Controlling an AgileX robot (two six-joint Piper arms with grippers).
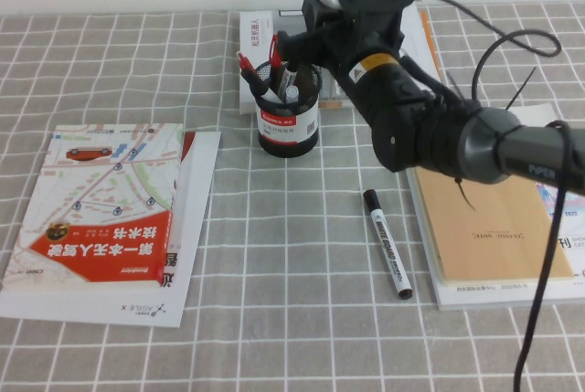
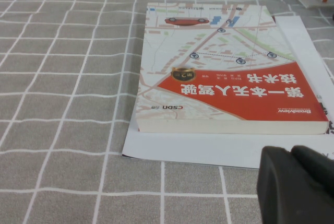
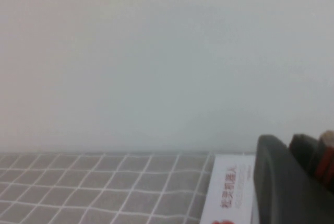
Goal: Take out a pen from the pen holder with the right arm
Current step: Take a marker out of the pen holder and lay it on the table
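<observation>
the right gripper (image 1: 285,52) sits just above the pen holder (image 1: 288,125), its jaws closed on the top of a red-capped pen (image 1: 275,45) whose lower part reaches down into the holder among other pens. a black marker (image 1: 388,244) lies on the table in front of the holder, to its right. the left gripper (image 2: 300,185) hangs by a red book (image 2: 229,78), well left of the holder; whether it is open or closed i cannot tell.

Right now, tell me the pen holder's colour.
Black mesh pen holder, red-and-white label; best in high view.
</observation>
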